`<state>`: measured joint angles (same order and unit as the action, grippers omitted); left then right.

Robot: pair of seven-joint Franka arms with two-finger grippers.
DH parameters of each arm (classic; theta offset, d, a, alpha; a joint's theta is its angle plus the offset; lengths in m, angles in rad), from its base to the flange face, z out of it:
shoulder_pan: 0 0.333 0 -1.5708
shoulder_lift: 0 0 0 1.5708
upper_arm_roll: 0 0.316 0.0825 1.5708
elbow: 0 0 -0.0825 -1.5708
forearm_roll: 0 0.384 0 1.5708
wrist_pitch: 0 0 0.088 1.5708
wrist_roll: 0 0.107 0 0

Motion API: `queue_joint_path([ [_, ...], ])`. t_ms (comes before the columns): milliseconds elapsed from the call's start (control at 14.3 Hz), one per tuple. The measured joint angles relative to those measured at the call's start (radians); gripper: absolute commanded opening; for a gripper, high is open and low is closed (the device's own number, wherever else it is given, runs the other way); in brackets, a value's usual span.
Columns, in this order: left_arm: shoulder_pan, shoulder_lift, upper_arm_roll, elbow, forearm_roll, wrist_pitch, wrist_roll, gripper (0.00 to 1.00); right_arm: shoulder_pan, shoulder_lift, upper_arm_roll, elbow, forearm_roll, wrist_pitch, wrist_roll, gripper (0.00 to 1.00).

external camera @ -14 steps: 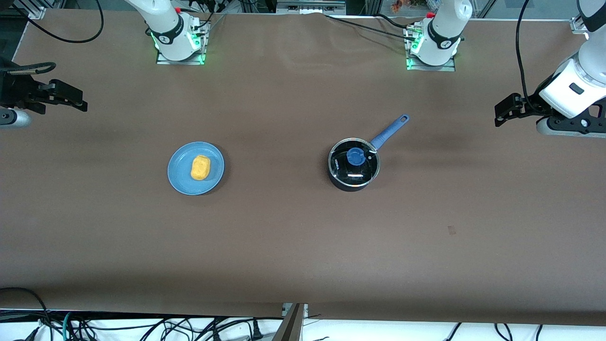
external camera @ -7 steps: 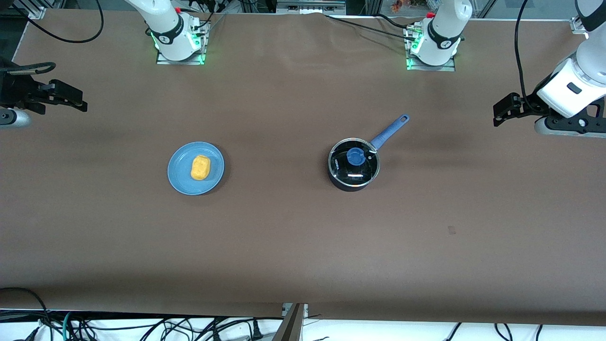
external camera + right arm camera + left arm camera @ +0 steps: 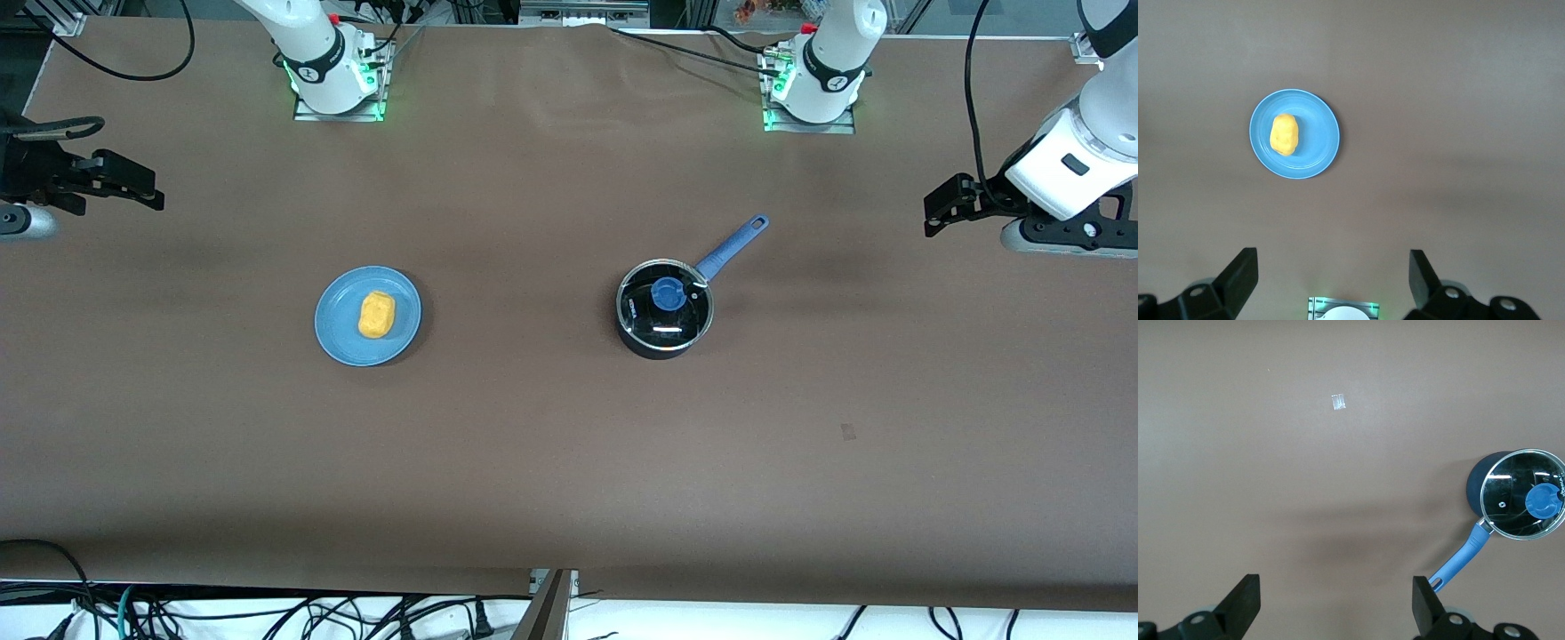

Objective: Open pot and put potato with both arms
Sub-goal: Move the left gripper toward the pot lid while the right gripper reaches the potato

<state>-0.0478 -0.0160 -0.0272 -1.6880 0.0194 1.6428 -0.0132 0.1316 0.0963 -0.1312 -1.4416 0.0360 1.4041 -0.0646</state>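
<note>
Pot (image 3: 664, 309): lidded; glass lid (image 3: 666, 300) looked fragile, best lifted by blue knob (image 3: 668, 292).
Potato (image 3: 376, 315): light, on plate (image 3: 341, 342).
Left gripper (image 3: 944, 204): fingers apart, over table's end.
Right gripper (image 3: 124, 182): fingers apart, waited.

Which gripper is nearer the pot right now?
Left. The left gripper is up over the left arm's end of the table, apart from the pot, fingers open. The right gripper is over the right arm's end, past the plate, also open.

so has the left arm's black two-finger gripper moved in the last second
Yes, slightly. The left arm's black two-finger gripper has crept a little toward the small black saucepan with the blue handle, which stayed put.
</note>
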Motion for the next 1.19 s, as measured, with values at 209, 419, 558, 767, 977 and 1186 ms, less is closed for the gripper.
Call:
queue_joint_path([
  [209, -0.004, 0.006, -0.032, 0.0, 0.0, -0.003, 0.0, 1.0, 0.0, 0.0, 0.0, 0.0, 0.001, 0.0, 0.0, 1.0],
  [419, -0.013, 0.041, -0.047, 0.0, 0.001, -0.014, 0.0, 1.0, 0.0, 0.0, 0.0, 0.0, 0.001, 0.001, 0.0, 1.0],
  [558, -0.01, 0.101, -0.042, -0.003, 0.002, -0.02, 0.0, 1.0, 0.0, 0.006, 0.0, -0.001, 0.001, 0.002, 0.0, 1.0],
  [767, -0.002, 0.174, -0.036, 0.006, 0.002, -0.024, 0.0, 1.0, 0.0, 0.036, 0.0, -0.001, 0.001, 0.024, 0.0, 1.0],
  [977, -0.007, 0.179, -0.04, 0.02, 0.001, -0.059, -0.011, 1.0, 0.001, 0.075, 0.0, -0.003, 0.001, 0.035, 0.0, 1.0],
  [1186, -0.017, 0.179, -0.071, 0.038, 0.0, -0.082, -0.106, 1.0, 0.001, 0.113, 0.0, -0.004, 0.001, 0.038, 0.0, 1.0],
])
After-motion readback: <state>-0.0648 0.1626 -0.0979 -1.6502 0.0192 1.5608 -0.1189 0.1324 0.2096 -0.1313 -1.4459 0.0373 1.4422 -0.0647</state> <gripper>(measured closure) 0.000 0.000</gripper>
